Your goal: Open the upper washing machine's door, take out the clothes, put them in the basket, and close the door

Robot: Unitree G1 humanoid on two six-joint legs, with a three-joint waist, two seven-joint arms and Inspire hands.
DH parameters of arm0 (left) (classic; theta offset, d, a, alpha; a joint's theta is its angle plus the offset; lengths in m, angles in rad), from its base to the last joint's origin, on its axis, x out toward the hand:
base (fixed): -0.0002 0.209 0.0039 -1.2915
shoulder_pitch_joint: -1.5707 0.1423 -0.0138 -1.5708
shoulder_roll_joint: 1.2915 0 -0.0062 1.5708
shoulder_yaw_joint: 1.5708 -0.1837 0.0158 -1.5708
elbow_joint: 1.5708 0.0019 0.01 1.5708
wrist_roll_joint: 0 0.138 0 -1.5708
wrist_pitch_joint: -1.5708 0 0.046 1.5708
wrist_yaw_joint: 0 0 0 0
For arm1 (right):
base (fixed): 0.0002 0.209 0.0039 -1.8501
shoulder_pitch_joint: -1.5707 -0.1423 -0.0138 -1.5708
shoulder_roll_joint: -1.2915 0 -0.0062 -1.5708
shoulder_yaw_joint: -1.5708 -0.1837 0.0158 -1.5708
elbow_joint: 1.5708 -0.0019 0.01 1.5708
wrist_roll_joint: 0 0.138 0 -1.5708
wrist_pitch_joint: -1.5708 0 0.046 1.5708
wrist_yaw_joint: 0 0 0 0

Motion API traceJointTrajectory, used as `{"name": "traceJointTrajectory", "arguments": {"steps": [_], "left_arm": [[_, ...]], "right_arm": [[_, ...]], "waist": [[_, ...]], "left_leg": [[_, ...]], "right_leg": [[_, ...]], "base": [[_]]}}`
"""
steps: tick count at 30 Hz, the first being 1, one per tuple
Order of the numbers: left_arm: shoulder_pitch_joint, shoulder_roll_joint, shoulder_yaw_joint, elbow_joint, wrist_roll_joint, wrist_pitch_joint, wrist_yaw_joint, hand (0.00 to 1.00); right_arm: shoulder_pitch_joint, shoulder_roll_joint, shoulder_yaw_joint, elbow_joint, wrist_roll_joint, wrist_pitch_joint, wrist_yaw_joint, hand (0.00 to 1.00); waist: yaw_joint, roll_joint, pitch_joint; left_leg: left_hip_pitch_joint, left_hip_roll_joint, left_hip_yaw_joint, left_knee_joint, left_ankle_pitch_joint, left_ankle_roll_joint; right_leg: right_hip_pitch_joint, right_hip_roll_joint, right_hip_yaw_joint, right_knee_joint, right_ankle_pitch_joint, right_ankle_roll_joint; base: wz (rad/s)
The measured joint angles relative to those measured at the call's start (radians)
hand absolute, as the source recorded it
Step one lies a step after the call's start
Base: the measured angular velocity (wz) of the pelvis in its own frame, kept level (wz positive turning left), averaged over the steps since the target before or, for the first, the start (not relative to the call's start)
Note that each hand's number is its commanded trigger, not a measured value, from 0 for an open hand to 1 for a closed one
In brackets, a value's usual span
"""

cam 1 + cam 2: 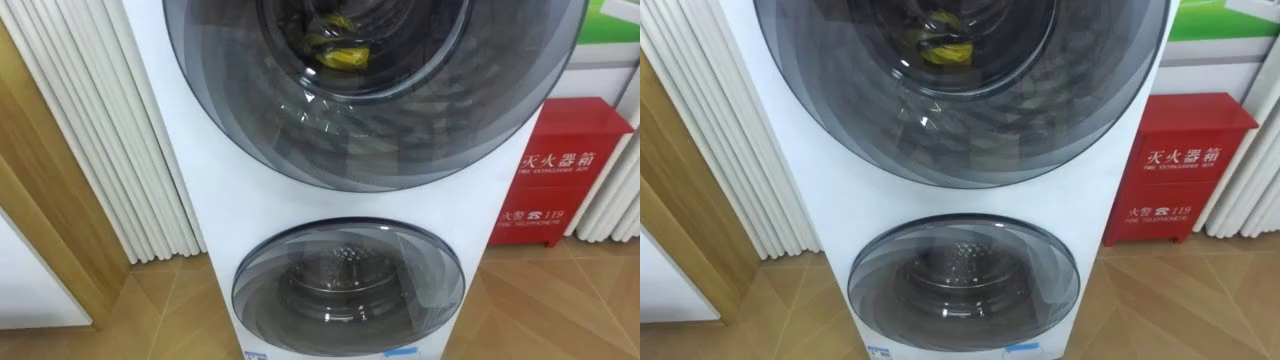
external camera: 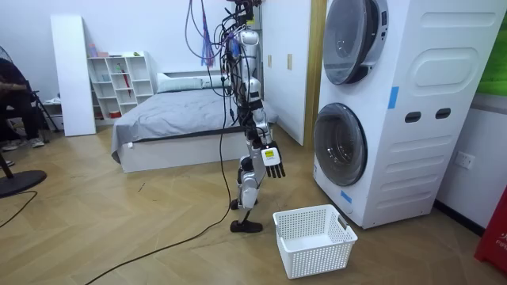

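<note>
1. Position. In the room view you see the robot standing upright on the wooden floor [image 2: 119,229], between the bed [image 2: 174,119] and the stacked washing machine [image 2: 428,119], facing the machine's front. A white laundry basket [image 2: 313,237] sits on the floor just beside the robot, in front of the machine.

2. Right hand. Locate the right hand [image 2: 272,156] in the room view. It hangs at hip level in front of the body, well apart from the machine. Its fingers point down, straight and slightly spread, and hold nothing.

3. Clothes. Look through the upper door [image 1: 400,140] in the eye views. A yellow garment [image 1: 340,52] lies inside the upper drum, bunched together with darker cloth. The round glass covers the drum opening, and the garment is seen through it.

4. Lower door. The lower door [image 1: 348,285] sits directly below the upper one. Through its tinted glass you see the bare metal drum.

5. Surroundings. A red cabinet [image 1: 570,170] stands on the floor to the robot's right of the machine, against the wall. White ribbed panelling [image 1: 110,150] runs down on the robot's left. At the room view's left edge a person [image 2: 12,95] is seated, well apart from the robot.
</note>
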Motion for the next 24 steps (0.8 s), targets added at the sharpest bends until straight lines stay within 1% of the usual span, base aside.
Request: {"name": "traceJointTrajectory", "arguments": {"steps": [5, 13, 19, 22, 23, 24], "left_arm": [[0.000, 0.000, 0.005, 0.001, -0.001, 0.000, -0.004, 0.00], [0.001, 0.000, 0.021, 0.008, 0.000, 0.000, -0.020, 0.00], [0.006, 0.000, 0.027, 0.023, -0.012, 0.001, -0.024, 0.00], [0.005, 0.003, 0.027, 0.022, -0.012, 0.001, -0.039, 0.00], [0.004, 0.005, 0.028, 0.021, -0.007, 0.001, -0.045, 0.00], [0.000, 0.006, 0.034, 0.020, -0.007, 0.001, -0.052, 0.00]], "right_arm": [[0.000, 0.000, -0.001, 0.000, 0.000, 0.000, 0.003, 0.00], [0.004, 0.000, 0.001, 0.000, 0.008, 0.004, 0.018, 0.00], [0.003, 0.000, -0.008, 0.015, 0.054, 0.011, 0.001, 0.00], [-0.001, -0.001, -0.040, 0.005, 0.066, 0.019, -0.019, 0.00], [-0.001, -0.004, -0.047, -0.019, 0.084, 0.022, -0.034, 0.00], [-0.002, -0.008, -0.077, -0.061, 0.091, 0.032, -0.047, 0.00]], "waist": [[0.001, 0.000, 0.0001], [0.013, -0.004, 0.0000], [0.011, -0.003, 0.0005], [0.011, -0.002, 0.0002], [0.009, -0.003, 0.0002], [0.009, -0.004, 0.0001]], "left_leg": [[0.000, 0.000, -0.001, 0.000, 0.000, 0.000], [0.005, 0.000, -0.002, 0.003, 0.000, 0.000], [0.015, 0.000, -0.003, 0.001, 0.000, 0.000], [0.019, 0.000, -0.002, 0.002, 0.000, 0.000], [0.019, 0.000, -0.002, 0.004, 0.000, 0.000], [0.019, 0.000, 0.000, 0.004, 0.000, 0.000]], "right_leg": [[0.002, 0.000, -0.002, 0.000, 0.000, 0.000], [0.010, 0.000, -0.005, 0.000, 0.000, 0.000], [0.022, 0.000, -0.005, 0.000, 0.000, 0.000], [0.030, 0.000, -0.006, 0.000, 0.000, 0.000], [0.030, -0.001, -0.008, 0.000, 0.000, 0.000], [0.029, -0.001, -0.007, 0.001, 0.000, 0.000]], "base": [[0.00], [0.00], [0.00], [0.00], [0.00], [-0.03]]}}
